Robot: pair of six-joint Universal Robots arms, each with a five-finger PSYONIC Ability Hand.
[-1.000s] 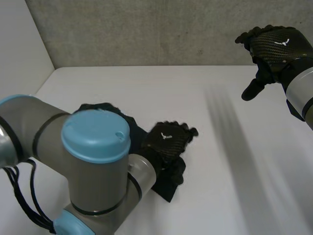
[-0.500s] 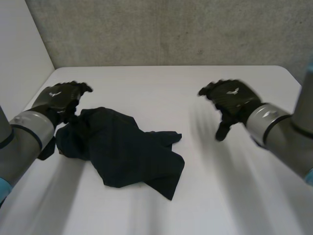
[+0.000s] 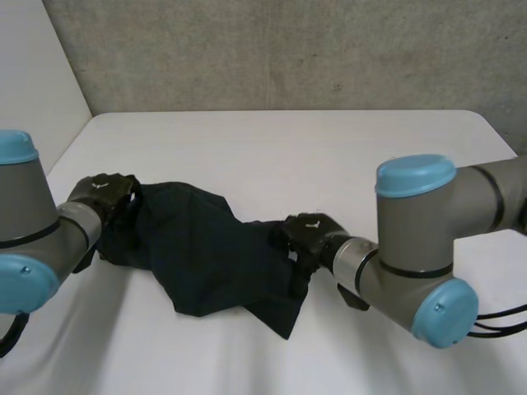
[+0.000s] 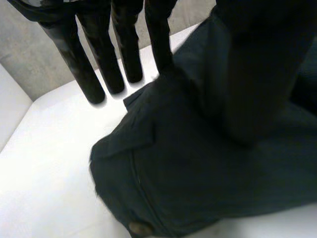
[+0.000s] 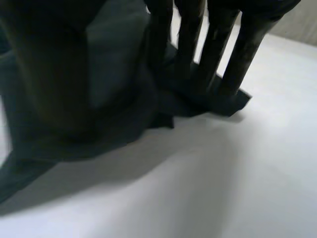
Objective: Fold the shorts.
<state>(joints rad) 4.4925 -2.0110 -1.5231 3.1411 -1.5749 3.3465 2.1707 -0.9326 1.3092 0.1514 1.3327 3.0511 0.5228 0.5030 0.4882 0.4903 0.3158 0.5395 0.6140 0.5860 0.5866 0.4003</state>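
Dark navy shorts (image 3: 206,255) lie crumpled on the white table (image 3: 329,156), left of centre. My left hand (image 3: 103,197) rests on their left end. In its wrist view the fingers (image 4: 99,64) stand straight, their tips at the edge of the shorts (image 4: 198,173), with the thumb over the cloth and a button at the hem. My right hand (image 3: 309,234) is down on the shorts' right edge. Its straight fingers (image 5: 237,54) touch a corner of the shorts (image 5: 114,89), and the thumb lies over a raised fold.
A grey concrete wall runs behind the table's far edge. A white panel stands along the left side. Both bent arms reach low over the near part of the table, one on each side of the shorts.
The left hand has moved across to the left end of the shorts, and the right has come down from above the table onto the right edge. The shorts have barely shifted.
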